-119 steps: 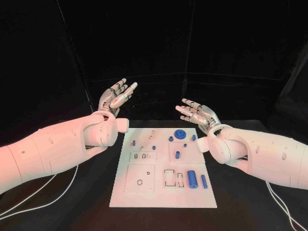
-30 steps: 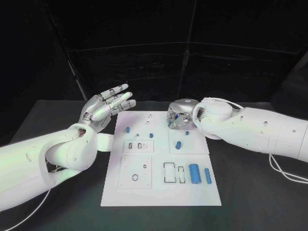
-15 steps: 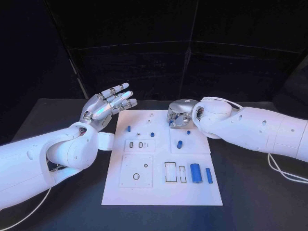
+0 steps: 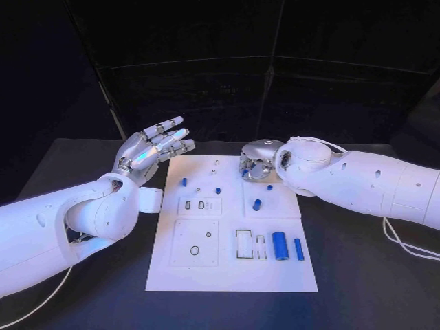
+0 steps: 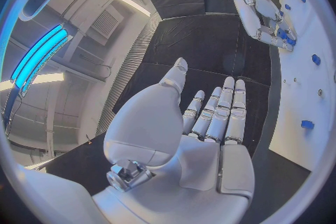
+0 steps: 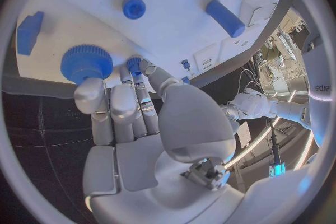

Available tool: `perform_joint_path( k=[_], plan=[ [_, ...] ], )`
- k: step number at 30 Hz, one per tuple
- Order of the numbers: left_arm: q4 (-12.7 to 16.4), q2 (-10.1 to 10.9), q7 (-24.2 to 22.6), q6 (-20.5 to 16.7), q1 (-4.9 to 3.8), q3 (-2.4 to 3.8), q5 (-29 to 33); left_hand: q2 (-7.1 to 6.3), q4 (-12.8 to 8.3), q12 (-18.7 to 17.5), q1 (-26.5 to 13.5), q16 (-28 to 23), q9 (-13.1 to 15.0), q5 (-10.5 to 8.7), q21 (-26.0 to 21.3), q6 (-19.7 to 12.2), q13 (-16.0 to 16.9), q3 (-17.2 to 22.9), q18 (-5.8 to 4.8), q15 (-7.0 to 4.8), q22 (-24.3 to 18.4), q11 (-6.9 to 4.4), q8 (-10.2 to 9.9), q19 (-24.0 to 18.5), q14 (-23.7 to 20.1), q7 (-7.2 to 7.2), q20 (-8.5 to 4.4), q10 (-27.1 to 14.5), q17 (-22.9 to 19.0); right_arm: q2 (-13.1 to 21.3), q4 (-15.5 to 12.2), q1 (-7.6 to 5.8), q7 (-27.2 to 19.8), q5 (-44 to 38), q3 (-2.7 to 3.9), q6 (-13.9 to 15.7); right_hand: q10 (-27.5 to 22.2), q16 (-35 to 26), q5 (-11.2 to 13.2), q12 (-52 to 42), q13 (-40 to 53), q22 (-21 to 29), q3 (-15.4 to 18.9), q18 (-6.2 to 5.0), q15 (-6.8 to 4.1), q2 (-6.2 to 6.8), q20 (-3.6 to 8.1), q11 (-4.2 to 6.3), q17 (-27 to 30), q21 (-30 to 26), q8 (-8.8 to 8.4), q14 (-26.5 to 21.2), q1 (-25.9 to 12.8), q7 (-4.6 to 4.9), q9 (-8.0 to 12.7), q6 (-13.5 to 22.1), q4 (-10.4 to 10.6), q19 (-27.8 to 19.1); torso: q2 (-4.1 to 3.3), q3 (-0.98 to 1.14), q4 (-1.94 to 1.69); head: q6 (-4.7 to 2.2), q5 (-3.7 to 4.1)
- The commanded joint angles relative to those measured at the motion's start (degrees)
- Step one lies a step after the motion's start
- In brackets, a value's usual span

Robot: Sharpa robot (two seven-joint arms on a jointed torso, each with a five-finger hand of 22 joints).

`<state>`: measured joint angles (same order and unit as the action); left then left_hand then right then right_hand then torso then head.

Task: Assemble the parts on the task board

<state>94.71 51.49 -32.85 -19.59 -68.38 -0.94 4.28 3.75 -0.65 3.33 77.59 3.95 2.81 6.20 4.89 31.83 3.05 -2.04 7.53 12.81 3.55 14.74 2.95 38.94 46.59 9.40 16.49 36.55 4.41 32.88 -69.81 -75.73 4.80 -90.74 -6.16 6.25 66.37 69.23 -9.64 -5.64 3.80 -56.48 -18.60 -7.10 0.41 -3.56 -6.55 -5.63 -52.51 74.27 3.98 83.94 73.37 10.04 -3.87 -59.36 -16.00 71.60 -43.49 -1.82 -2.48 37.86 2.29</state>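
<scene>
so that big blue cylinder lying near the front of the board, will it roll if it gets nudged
Probably. The big blue cylinder lies on its side on the flat white task board, so a sideways nudge would likely roll it. It looks like smooth, rigid plastic, probably light, and may slip in a loose pinch.

One flat white rectangular plastic task board [image 4: 230,271]; two silver many-fingered hands, left [image 4: 150,152] and right [image 4: 258,163]; about seven small blue plastic parts [image 4: 278,246] on the board; one round blue toothed gear [image 6: 86,63]
</scene>
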Motion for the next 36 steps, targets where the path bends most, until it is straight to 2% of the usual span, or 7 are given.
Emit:
perform_joint_path(
  k=[1, 8, 10, 13, 18, 29, 36],
  plan=[
    [0.13, 0.05, -0.48, 0.63, -0.12, 0.05, -0.02, 0.7, -0.32, -0.01, 0.04, -0.07, -0.01, -0.25, 0.27, -0.01, 0.02, 0.04, 0.56, -0.04, 0.06, -0.14, -0.11, 0.48, -0.09, 7.23, 0.08, 0.33, -0.05, 0.16, -0.48, 0.0, -0.28, -0.29, -0.03, 3.65, 0.72, 0.43, 0.94, -0.44, 0.34, -0.32, -1.01, 0.53, 0.09, 0.15, -0.02, 0.09, -0.08, 0.35, 0.11, 0.52, 0.78, -0.12, -0.08, -0.55, 0.05, 0.08, -0.03, -0.02, 0.0, -0.31, 0.0],
    [0.06, 0.11, -0.49, 0.42, -0.13, 0.05, 0.78, 0.77, -0.33, -0.01, 0.03, -0.07, -0.01, -0.26, 0.28, 0.02, 0.02, 0.07, 0.56, -0.04, 0.08, -0.15, -0.11, 0.69, -0.07, 7.23, 0.08, 0.35, -0.04, 0.35, -1.7, 0.01, 0.35, 0.11, -0.02, 9.98, 0.75, 0.77, 2.1, -0.23, 0.4, -0.94, -3.9, 0.61, 0.15, 0.2, -0.01, -0.07, -0.11, 0.94, -0.07, 0.41, 1.53, 0.01, -0.01, -0.48, 0.26, -0.06, 0.01, -0.01, -0.03, -0.73, -0.39],
    [0.04, 0.04, -0.51, 0.41, -0.13, 0.05, 0.91, 0.78, -0.33, -0.01, 0.03, -0.07, -0.01, -0.26, 0.28, -0.02, 0.02, 0.07, 0.55, -0.04, 0.08, -0.15, -0.11, 0.73, -0.07, 7.23, 0.08, 0.33, -0.04, 0.26, -1.89, 0.01, 0.62, 0.14, -0.01, 11.12, 0.69, 0.84, 2.22, -0.17, 0.41, -1.01, -4.47, 0.61, 0.19, 0.29, -0.05, -0.06, -0.12, 1.03, -0.08, 0.39, 1.55, 0.05, -0.01, -0.45, 0.36, -0.13, -0.06, 0.04, -0.09, -0.99, -0.48],
    [0.03, -0.09, -0.55, 0.48, -0.13, 0.05, 1.02, 0.78, -0.33, -0.01, 0.03, -0.07, -0.01, -0.26, 0.28, -0.02, 0.02, 0.07, 0.55, -0.04, 0.08, -0.15, -0.11, 0.73, -0.07, 7.23, 0.08, 0.33, -0.04, -0.12, -1.95, 0.01, 0.8, 0.18, 0.01, 12.59, 0.63, 0.89, 2.3, -0.11, 0.41, -1.06, -4.92, 0.61, 0.22, 0.47, -0.08, -0.1, -0.1, 1.11, -0.09, 0.38, 1.48, 0.09, -0.01, -0.41, 0.48, -0.18, -0.12, -0.03, -0.2, -1.21, -0.51],
    [-0.04, -0.18, -0.63, 0.65, -0.13, 0.05, 1.32, 0.84, -0.32, -0.01, 0.0, -0.06, -0.02, -0.27, 0.27, -0.08, 0.02, 0.09, 0.55, -0.04, 0.08, -0.14, -0.12, 0.85, -0.07, 7.26, 0.08, 0.29, -0.04, -1.61, -0.76, 0.0, 1.13, 0.25, 0.04, 14.81, 0.65, 1.05, 2.33, -0.08, 0.44, -1.26, -5.72, 0.63, 0.23, 0.8, -0.13, -0.12, -0.18, 1.3, -0.07, 0.37, 1.47, 0.07, -0.02, -0.41, 0.62, -0.2, -0.19, -0.08, -0.07, -1.54, -1.58],
    [-0.24, -0.71, -0.7, 0.76, -0.13, 0.06, 1.57, 1.01, -0.23, -0.03, -0.23, -0.07, -0.03, -0.3, 0.23, -0.15, 0.01, 0.08, 0.55, -0.03, 0.08, -0.12, -0.13, 1.02, -0.07, 7.3, 0.07, 0.22, -0.04, -5.37, 3.31, -0.01, 0.17, 1.66, 0.07, 15.06, 0.4, 1.22, 2.6, 0.1, 0.42, -1.42, -6.65, 0.63, 0.34, 1.56, -0.21, -0.21, -0.18, 1.52, -0.17, 0.35, 1.13, 0.22, 0.02, -0.16, 1.02, -0.31, -0.2, -0.09, -0.22, -1.61, -1.87],
    [-0.13, -1.05, -0.72, 0.65, -0.29, 0.06, 1.63, 1.13, -0.16, -0.03, -0.38, -0.07, -0.04, -0.3, 0.18, -0.2, 0.0, 0.06, 0.54, -0.03, 0.07, -0.1, -0.14, 1.04, -0.08, 7.32, 0.07, 0.14, -0.04, -7.8, 5.78, -0.02, -0.33, 2.02, 0.08, 13.5, 0.3, 1.28, 2.62, 0.16, 0.41, -1.52, -6.9, 0.65, 0.37, 1.73, -0.24, -0.27, -0.2, 1.59, -0.2, 0.34, 1.08, 0.24, 0.03, -0.03, 1.12, -0.31, -0.34, -0.2, -0.33, -1.72, -2.2]
  ],
)
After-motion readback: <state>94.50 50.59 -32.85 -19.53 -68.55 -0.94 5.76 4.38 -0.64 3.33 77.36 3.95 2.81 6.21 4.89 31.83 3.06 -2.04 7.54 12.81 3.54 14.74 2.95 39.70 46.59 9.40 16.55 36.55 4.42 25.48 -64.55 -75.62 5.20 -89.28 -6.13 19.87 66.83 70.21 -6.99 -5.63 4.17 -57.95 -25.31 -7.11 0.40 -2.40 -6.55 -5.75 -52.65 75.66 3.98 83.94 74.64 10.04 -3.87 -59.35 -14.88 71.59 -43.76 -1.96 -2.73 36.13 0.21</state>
